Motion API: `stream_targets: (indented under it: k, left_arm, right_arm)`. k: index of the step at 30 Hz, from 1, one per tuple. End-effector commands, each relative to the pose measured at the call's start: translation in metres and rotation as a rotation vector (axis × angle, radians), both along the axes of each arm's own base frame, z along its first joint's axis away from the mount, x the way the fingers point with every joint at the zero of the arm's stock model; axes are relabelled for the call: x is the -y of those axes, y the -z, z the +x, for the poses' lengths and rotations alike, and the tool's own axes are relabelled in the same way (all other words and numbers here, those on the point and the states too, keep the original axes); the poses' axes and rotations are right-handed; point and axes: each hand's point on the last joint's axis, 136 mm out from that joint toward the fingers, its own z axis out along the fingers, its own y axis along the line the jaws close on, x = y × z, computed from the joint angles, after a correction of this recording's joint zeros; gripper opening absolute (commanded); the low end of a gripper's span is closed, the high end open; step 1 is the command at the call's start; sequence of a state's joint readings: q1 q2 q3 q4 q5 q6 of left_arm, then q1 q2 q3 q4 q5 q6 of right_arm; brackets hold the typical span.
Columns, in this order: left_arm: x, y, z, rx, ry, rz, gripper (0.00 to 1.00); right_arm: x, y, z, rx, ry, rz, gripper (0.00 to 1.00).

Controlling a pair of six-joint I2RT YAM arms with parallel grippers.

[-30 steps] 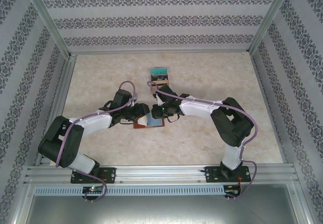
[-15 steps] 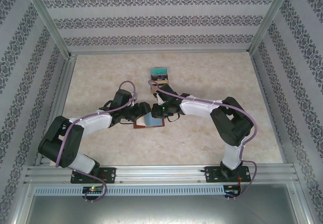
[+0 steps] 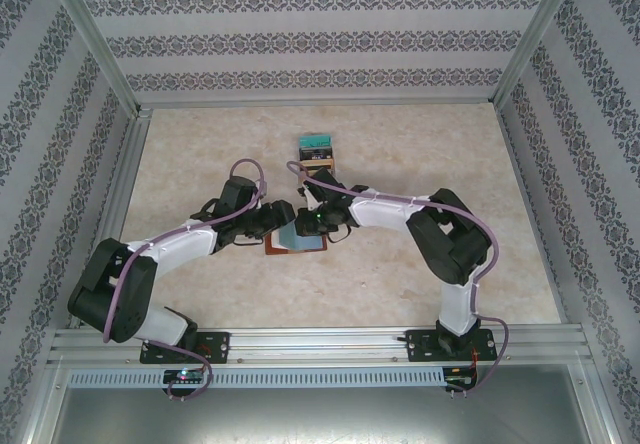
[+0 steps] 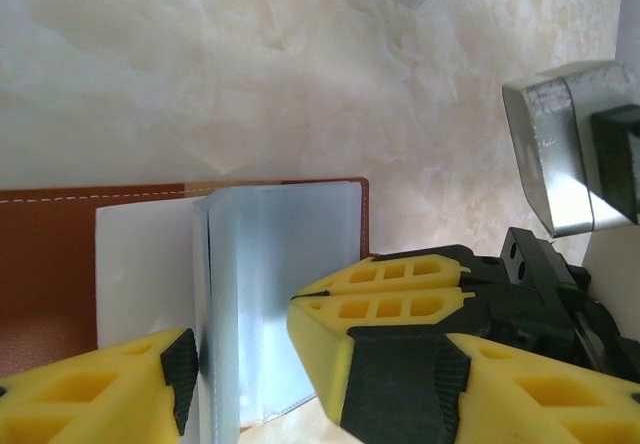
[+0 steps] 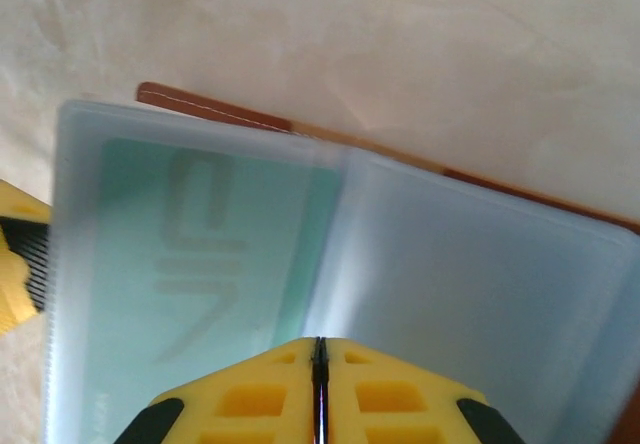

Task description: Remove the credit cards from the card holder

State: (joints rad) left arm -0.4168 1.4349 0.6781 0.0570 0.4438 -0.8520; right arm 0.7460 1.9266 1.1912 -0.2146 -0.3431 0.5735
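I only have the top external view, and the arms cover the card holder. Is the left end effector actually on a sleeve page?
Observer: On the left wrist view the left end effector is open. A blue-grey sleeve page of the card holder sits between its fingers, unclamped.
Operator: And the right one?
Observer: The right end effector is shut, with its fingertips together just over the sleeve pages.
Operator: Any card left inside?
Observer: Yes. The right wrist view shows a teal credit card through one translucent sleeve page.
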Motion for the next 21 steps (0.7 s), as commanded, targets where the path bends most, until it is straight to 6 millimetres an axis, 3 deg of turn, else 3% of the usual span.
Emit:
stream_targets:
  k: [1,21]
  left_arm:
    - [-0.006,-0.002,0.001,0.007,-0.006,0.023,0.65]
    - [-0.012,-0.003,-0.004,0.007,-0.016,0.023,0.63]
  right_arm:
    - [-0.013,-0.001,-0.003,-0.008,-0.037,0.009,0.12]
    - [-0.008,0.038,-0.019,-0.090,-0.060,-0.083,0.10]
